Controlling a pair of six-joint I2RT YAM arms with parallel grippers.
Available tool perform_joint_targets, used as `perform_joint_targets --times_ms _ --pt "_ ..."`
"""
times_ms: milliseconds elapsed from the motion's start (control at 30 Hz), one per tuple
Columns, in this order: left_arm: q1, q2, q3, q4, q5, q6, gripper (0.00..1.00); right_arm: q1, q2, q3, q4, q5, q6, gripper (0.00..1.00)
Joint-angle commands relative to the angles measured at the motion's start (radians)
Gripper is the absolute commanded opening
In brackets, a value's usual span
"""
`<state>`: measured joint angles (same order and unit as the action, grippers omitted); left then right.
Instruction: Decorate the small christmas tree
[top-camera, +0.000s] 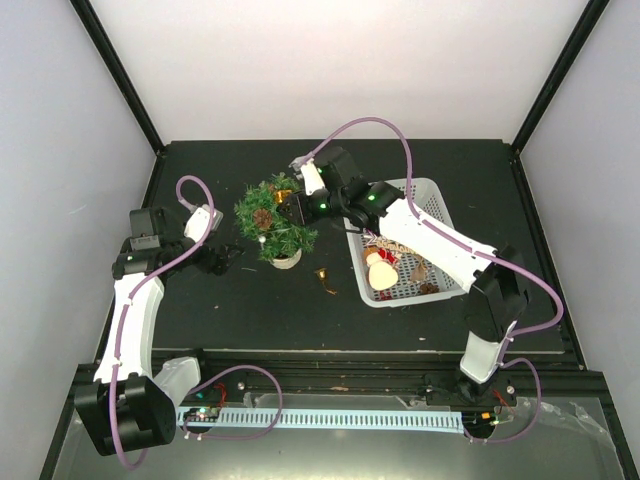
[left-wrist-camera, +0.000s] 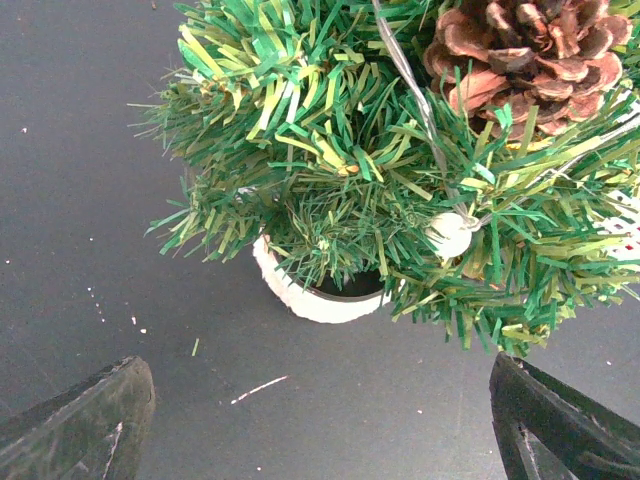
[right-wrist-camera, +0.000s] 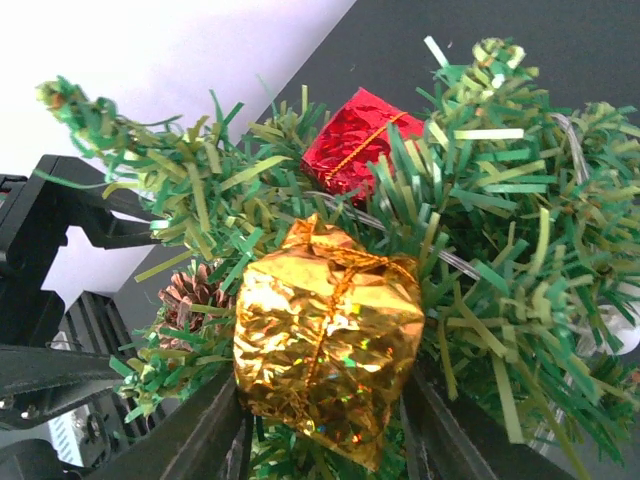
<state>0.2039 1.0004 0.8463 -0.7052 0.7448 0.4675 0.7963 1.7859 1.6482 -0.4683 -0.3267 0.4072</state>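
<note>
The small christmas tree (top-camera: 272, 225) stood in its white pot (top-camera: 286, 261) on the dark tabletop (top-camera: 220, 320), left of the middle and roughly halfway between the near and far edges. A pine cone (top-camera: 262, 217) sat among its upper sprigs, and in the left wrist view a white bead (left-wrist-camera: 450, 235) hung on a thin strand lower down.

The right claw (right-wrist-camera: 325, 420) reached in from the right-edge side and was opening around a gold foil gift box (right-wrist-camera: 330, 335), pressed against the tree's needles near the top. Just beyond that box, a red gift box (right-wrist-camera: 355, 150) with gold string nestled in the branches.

The left claw (top-camera: 225, 258) hovered well above the tabletop, just beside the tree on its left-edge side, released, its two fingers (left-wrist-camera: 90, 420) spread wide with nothing between them and the pot straight ahead.

A white basket (top-camera: 432, 195) lay toward the right edge, holding a few ornaments. A gold bell (top-camera: 323, 275) lay on the tabletop between pot and basket, a little nearer the near edge.
</note>
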Motion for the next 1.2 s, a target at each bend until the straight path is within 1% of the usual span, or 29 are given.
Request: perform_joint_targets --times_ms 0,100,367,600,633,800,967,1167 --pt "0.009 -0.011 0.005 0.005 0.013 0.000 0.92 0.006 -0.025 0.011 -0.007 0.011 -0.004 0.43" --pt "0.010 -0.011 0.004 0.005 0.012 -0.001 0.92 0.006 -0.045 0.008 -0.014 0.026 -0.005 0.45" --pt "0.011 -0.018 0.005 0.003 0.012 -0.001 0.92 0.005 -0.071 0.001 -0.024 0.043 -0.008 0.54" --pt "0.015 -0.018 0.005 0.002 0.013 0.000 0.92 0.005 -0.086 0.001 -0.027 0.046 -0.008 0.54" --pt "0.014 -0.019 0.005 0.002 0.013 -0.001 0.92 0.006 -0.088 0.000 -0.027 0.050 -0.007 0.53" --pt "0.015 -0.019 0.004 0.002 0.015 -0.001 0.92 0.005 -0.088 -0.004 -0.025 0.058 -0.007 0.43" --pt "0.017 -0.017 0.005 0.002 0.015 -0.002 0.92 0.006 -0.088 -0.001 -0.020 0.070 -0.004 0.35" --pt "0.019 -0.019 0.003 0.005 0.014 -0.003 0.92 0.005 -0.061 0.020 -0.020 0.077 -0.002 0.31"
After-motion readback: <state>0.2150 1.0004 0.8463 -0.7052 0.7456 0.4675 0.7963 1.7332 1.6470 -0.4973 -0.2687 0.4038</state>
